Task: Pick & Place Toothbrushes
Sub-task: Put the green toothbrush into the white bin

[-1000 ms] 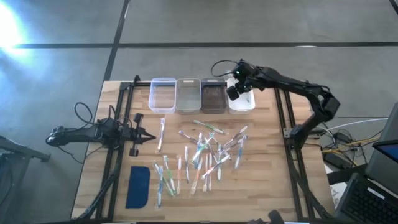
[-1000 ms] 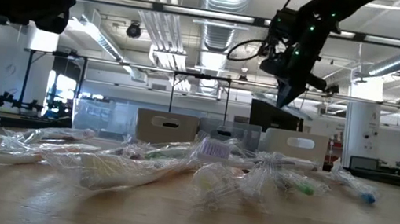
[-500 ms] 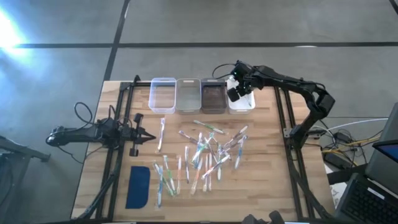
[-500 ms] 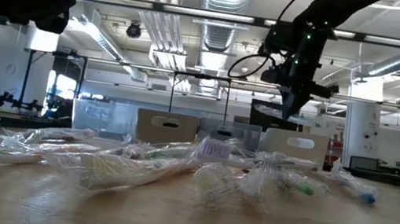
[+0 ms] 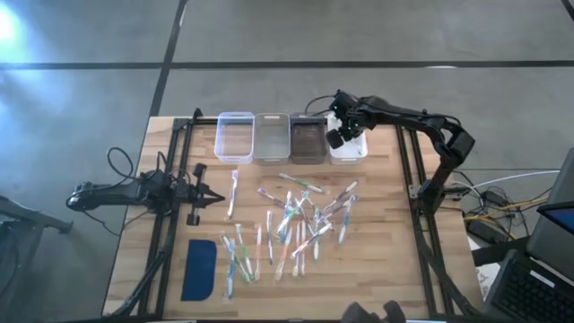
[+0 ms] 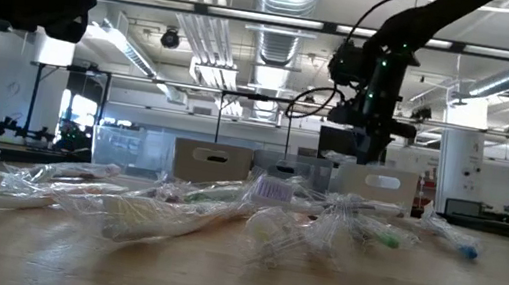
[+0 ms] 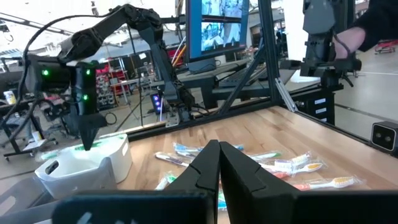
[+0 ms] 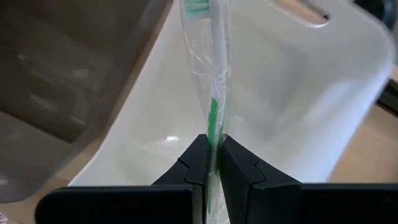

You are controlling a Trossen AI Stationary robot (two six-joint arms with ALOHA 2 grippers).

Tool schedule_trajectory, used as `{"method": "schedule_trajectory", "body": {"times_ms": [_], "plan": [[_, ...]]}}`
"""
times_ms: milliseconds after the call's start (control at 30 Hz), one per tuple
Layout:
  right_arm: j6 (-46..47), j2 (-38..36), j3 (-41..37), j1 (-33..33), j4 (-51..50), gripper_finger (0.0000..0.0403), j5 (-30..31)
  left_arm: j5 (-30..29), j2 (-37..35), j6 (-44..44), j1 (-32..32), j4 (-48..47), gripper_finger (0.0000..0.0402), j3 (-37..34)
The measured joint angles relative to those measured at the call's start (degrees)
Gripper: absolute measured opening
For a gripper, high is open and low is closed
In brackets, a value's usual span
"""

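Four small rectangular plastic bins [image 5: 291, 137] stand side by side in a row along the far edge of the wooden tabletop [image 5: 377, 251]. Thin wrapped toothbrushes [image 5: 291, 224] lie scattered on the tabletop's middle, in front of the bins. Flat dark-blue rounded pad [image 5: 199, 269]: near-left part of the tabletop, left of the scatter. Right end effector [image 8: 210, 158]: above the rightmost white bin [image 5: 348, 146], clamped on one wrapped green-handled toothbrush [image 8: 213, 93]. Left end effector [image 5: 218, 198]: at the tabletop's left side, closed.

right pincer [image 8: 212, 163] lowered over white bin [image 5: 348, 149], wrapped toothbrush [image 8: 211, 81] now hanging inside
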Motion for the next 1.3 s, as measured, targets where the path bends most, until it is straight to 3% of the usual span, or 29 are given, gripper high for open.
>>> {"method": "schedule_trajectory", "body": {"times_ms": [567,1033,1300], "plan": [[-1.5,8.6,0.0,-0.8,1.0,0.0020,-0.8,0.0,0.0,0.0,0.0,0.0,0.0014,0.0],[-1.5,11.4,0.0,-1.1,1.8,0.0020,-1.5,0.0,0.0,0.0,0.0,0.0,0.0014,0.0],[-1.8,11.0,0.0,-1.2,2.7,0.0045,-0.9,0.0,0.0,0.0,0.0,0.0,0.0014,0.0]]}}
